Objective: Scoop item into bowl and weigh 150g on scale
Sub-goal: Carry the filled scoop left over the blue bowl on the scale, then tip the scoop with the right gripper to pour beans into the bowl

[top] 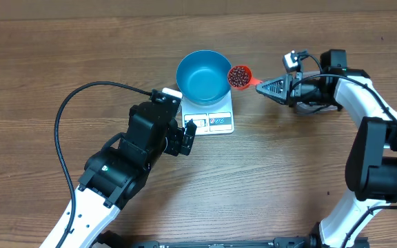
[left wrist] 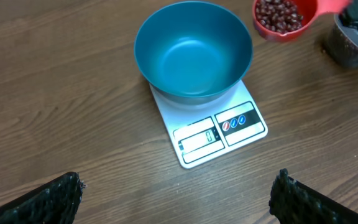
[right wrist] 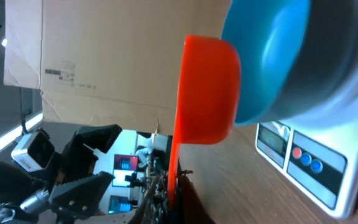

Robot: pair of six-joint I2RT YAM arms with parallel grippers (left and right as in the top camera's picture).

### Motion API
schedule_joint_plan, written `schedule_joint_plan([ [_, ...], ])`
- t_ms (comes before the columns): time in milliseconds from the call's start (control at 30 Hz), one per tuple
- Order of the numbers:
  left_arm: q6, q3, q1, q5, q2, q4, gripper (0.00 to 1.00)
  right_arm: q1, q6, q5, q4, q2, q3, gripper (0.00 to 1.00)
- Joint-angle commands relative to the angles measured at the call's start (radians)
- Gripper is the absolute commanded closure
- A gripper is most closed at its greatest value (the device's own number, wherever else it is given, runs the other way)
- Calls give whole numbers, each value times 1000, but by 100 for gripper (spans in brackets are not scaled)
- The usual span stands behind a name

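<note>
**Loaded scoop at the bowl's right rim, left end effector open before the scale**

Nearest you, the left end effector (left wrist: 178, 193) hangs over the table (top: 288, 179). Its fingers (left wrist: 48, 202) are spread wide with only wood between them. Its arm trails a black cable (top: 59, 131) that loops out to the left, so allow for that loop on that side.

In the left wrist view, a strip of bare wood separates the fingertips from the front edge of the scale (left wrist: 229, 140). The scale sits skewed, with its right front corner farther away than its left. You cannot read the display at this size.

The blue bowl (left wrist: 193, 50) stands on the rear of the scale. It overhangs the platform's far and side edges, and its inside is visible down to the bottom.

Just beside the bowl's right rim you have the red scoop (top: 239, 76), held level off the table and full of dark red beans (left wrist: 278, 12). The right end effector (top: 264, 86) is clamped on the scoop's handle and reaches in from the right.

From the right wrist, the cup sits against or just off the bowl's outer wall, and you cannot tell whether they touch. That gap is your tightest edge. Wide open wood lies left of the bowl and in front of the right arm.

Farthest back in that view is the room with monitors, beyond the cardboard
</note>
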Motion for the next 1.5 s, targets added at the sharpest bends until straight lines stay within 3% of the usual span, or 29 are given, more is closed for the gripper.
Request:
schedule_joint_plan([
  [0,-3,-2,-6,-13,5,1,1,35,131,-27,85,10,2,96],
  [233,-3,-2,-6,-13,5,1,0,107,320,27,323,10,2,96],
  [500,-3,-2,-6,-13,6,1,0,189,339,171,511,10,2,96],
  [867,-3,-2,-6,-13,5,1,1,202,163,213,690,10,2,96],
  [1133,-3,-2,-6,-13,5,1,1,202,44,213,694,10,1,96],
  [1333,-3,-2,-6,-13,5,1,0,202,42,264,694,10,1,96],
  [1467,-3,-2,-6,-13,5,1,1,202,-51,269,690,10,1,96],
])
